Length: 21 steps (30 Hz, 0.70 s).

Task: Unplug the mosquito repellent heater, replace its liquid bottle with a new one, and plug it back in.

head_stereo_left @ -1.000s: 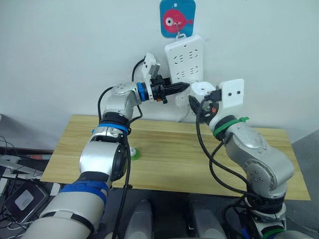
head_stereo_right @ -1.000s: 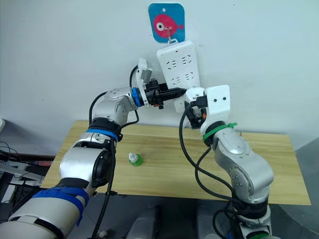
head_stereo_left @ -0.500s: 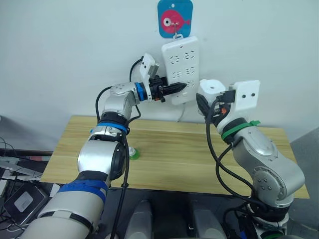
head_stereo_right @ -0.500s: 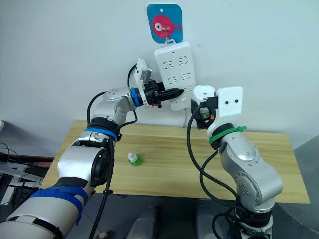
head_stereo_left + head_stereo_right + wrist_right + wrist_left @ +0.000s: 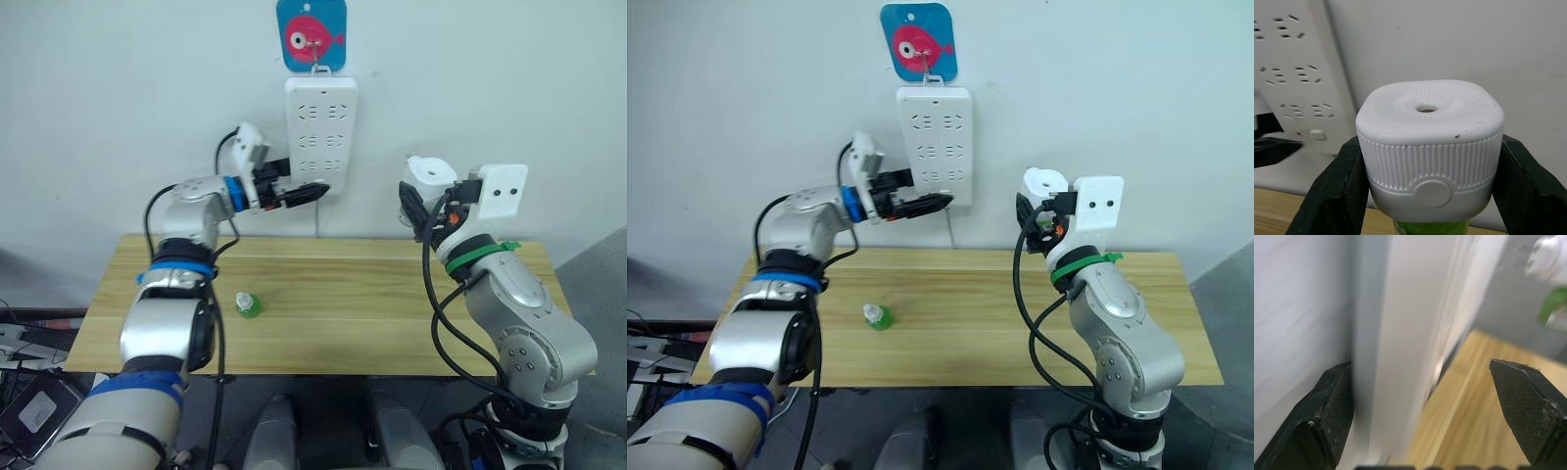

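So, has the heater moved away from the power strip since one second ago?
Yes. The heater, held in the right end effector, sat against the power strip; now it is clear of it, to the strip's right.

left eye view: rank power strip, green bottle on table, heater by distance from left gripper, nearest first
1. Power strip, on the wall; the left gripper straddles its lower edge.
2. Mosquito repellent heater, off to the right, held in the right gripper.
3. Green bottle, down on the table, lower left.
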Available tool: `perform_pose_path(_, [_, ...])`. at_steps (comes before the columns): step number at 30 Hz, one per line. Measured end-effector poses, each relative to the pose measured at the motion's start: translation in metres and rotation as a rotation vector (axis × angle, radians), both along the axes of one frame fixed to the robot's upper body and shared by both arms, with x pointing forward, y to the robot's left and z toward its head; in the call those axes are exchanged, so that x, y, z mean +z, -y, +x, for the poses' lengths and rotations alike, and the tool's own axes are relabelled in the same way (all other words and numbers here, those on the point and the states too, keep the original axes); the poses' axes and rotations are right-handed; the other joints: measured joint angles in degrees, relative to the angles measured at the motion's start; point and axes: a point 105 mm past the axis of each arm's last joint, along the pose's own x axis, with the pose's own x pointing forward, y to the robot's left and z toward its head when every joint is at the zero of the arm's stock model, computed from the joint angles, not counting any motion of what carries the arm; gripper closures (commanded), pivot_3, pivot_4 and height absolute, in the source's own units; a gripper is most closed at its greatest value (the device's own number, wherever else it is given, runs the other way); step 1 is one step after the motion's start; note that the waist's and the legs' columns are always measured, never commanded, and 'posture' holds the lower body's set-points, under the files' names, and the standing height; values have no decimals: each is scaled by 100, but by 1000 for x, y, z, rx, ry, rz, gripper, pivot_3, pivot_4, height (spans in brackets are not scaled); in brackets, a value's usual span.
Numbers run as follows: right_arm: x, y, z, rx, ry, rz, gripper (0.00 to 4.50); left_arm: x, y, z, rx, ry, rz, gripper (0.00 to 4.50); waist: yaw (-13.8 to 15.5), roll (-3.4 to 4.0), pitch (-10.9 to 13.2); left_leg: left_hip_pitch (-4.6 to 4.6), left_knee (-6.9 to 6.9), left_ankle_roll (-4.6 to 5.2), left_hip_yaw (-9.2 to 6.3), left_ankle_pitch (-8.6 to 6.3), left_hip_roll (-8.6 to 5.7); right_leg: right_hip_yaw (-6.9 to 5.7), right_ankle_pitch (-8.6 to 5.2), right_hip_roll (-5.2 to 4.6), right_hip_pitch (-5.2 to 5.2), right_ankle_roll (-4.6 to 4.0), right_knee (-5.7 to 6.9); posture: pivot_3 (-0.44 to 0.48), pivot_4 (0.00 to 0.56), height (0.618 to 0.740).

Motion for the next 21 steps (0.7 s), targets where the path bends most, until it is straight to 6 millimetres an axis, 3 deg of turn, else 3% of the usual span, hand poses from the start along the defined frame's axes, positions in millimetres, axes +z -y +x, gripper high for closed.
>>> perform_pose_path(5, [-7,4,2,1,-33,75,1533,-10,-18,-27,24,14,74,37,101,0,0,-8,-42,-36,-10,20,18,-3,0,-13,-12,0,-13,79,237,740])
perform_pose_path(9, [-6,12,5,-5,-57,277,1533,0,-7,-57,-31,117,117,37,189,0,0,-8,-47,-39,-5,22,3,1,0,-37,-12,-1,-17,88,236,740])
perform_pose_path(15, [-13,30,10,-11,-143,623,1533,4,50,-101,-124,220,-5,37,281,-1,0,-9,-43,-62,2,37,-34,2,0,-84,-2,-1,-23,80,239,740])
perform_pose_path(21, [-3,23,5,116,-184,891,1533,-4,117,-112,-138,242,-167,37,231,-1,0,-7,-44,-58,9,37,-34,0,0,-80,-1,0,-20,62,243,740])
